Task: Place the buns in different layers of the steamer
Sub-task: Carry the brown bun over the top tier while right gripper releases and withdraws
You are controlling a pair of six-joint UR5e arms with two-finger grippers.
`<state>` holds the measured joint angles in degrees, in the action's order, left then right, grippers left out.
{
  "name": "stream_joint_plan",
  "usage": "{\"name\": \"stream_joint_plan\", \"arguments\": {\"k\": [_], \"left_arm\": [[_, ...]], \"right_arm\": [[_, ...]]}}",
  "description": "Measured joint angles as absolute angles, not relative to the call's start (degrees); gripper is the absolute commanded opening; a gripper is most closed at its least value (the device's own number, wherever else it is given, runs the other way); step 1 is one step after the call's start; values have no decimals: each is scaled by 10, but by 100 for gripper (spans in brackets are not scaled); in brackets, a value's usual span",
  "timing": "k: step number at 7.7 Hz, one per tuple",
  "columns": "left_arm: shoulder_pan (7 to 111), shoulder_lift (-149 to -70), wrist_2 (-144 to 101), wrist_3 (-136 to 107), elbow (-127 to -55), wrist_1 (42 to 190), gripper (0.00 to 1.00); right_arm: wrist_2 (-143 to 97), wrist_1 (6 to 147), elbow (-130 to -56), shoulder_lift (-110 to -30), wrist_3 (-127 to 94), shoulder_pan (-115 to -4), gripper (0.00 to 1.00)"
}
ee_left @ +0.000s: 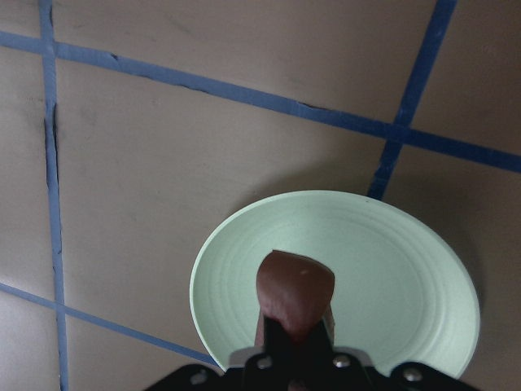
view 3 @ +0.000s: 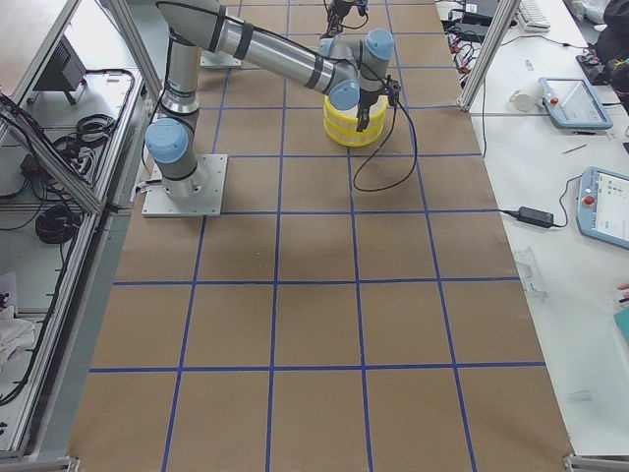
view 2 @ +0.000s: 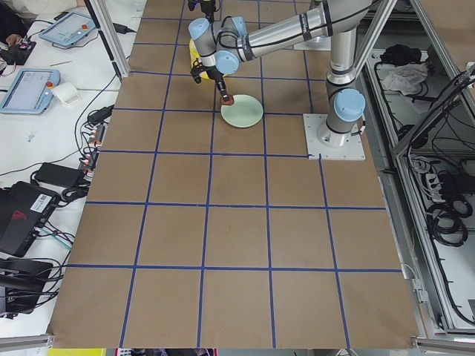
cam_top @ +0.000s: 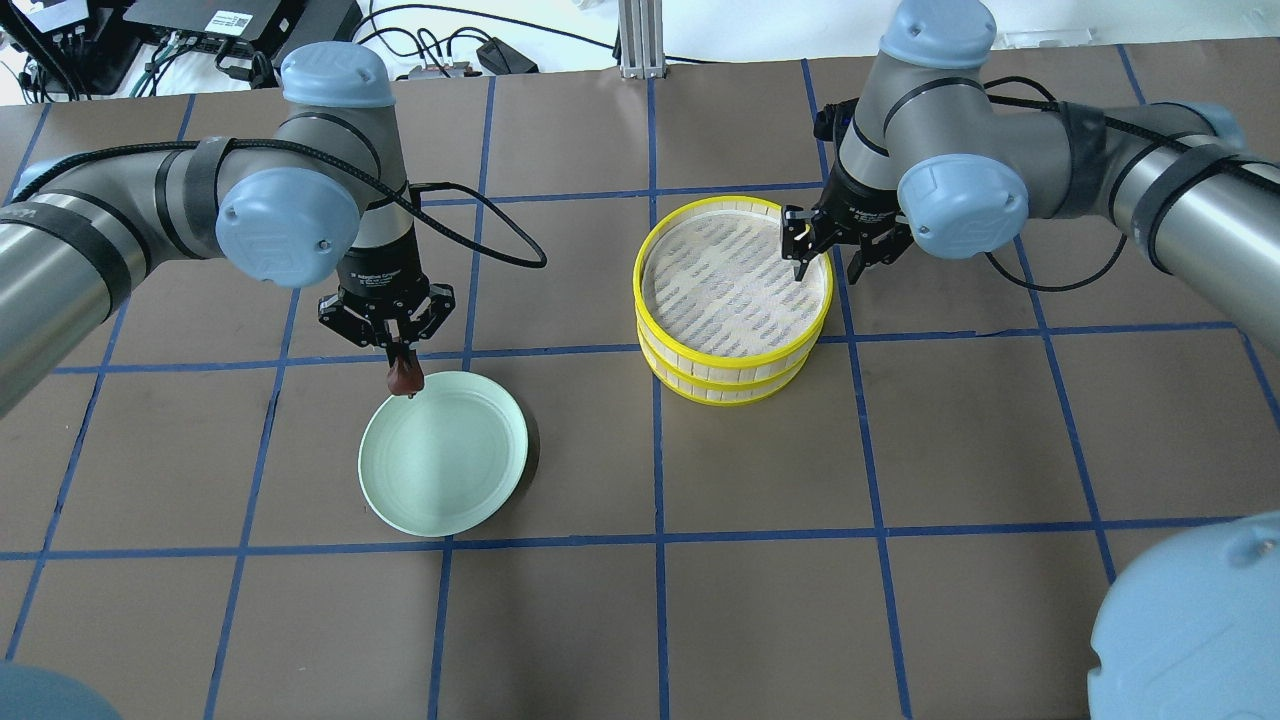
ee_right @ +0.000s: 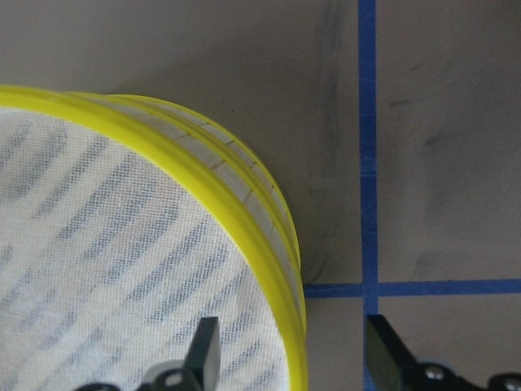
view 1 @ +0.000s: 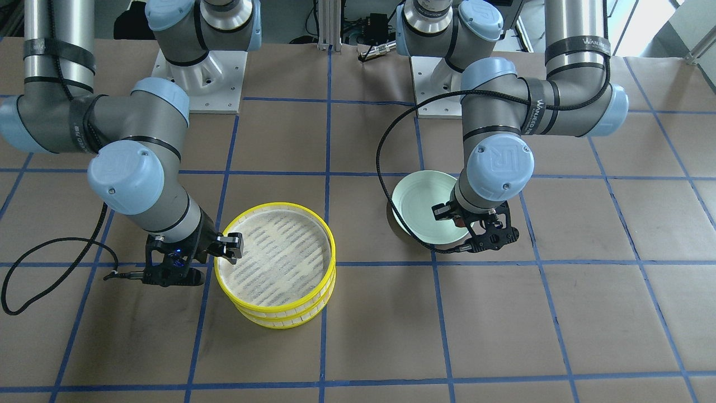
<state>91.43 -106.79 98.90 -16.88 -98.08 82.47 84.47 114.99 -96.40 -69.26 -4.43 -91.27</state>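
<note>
- Two stacked steamer layers (cam_top: 720, 280) sit right; the right claw (cam_top: 828, 268) gapes astride the top rim, letting go of it.
- Over left, the left claw (cam_top: 400, 350) pinches the brown bun (cam_top: 405, 377) above the green plate (cam_top: 450, 470); white bun unseen.

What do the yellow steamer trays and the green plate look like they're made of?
Steamer trays: rims likely plastic, bright glossy yellow; pale slatted sides look like bamboo or imitation; floor a whitish mesh. Green plate: probably plastic or melamine, smooth with a soft sheen and moulded concentric rings.
</note>
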Motion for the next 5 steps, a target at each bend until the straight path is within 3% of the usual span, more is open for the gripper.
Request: {"name": "stream_joint_plan", "arguments": {"k": [5], "left_arm": [[941, -1061, 957, -171, -967, 760, 14]], "right_arm": [[859, 1028, -897, -759, 11, -869, 100]]}}
